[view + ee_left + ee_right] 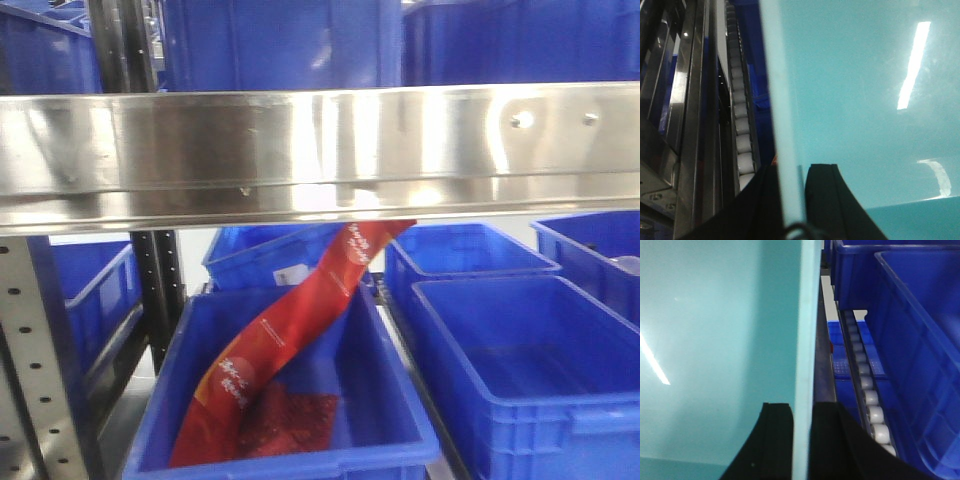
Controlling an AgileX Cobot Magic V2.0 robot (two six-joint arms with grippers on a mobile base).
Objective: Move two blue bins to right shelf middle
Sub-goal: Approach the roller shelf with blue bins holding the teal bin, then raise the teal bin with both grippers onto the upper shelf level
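Left gripper: our fingers straddle the pale bin rim, pinched on it, roller track close at frame left. Right gripper likewise clamps the rim; dark blue bins crowd right. Steel shelf lip spans front view's upper half.

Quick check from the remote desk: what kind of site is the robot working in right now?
Most likely a warehouse or stockroom picking aisle. A stainless-steel shelf lip runs across rows of royal-blue storage bins, and roller tracks lie between them. Both grippers clamp a pale cyan bin by its walls.
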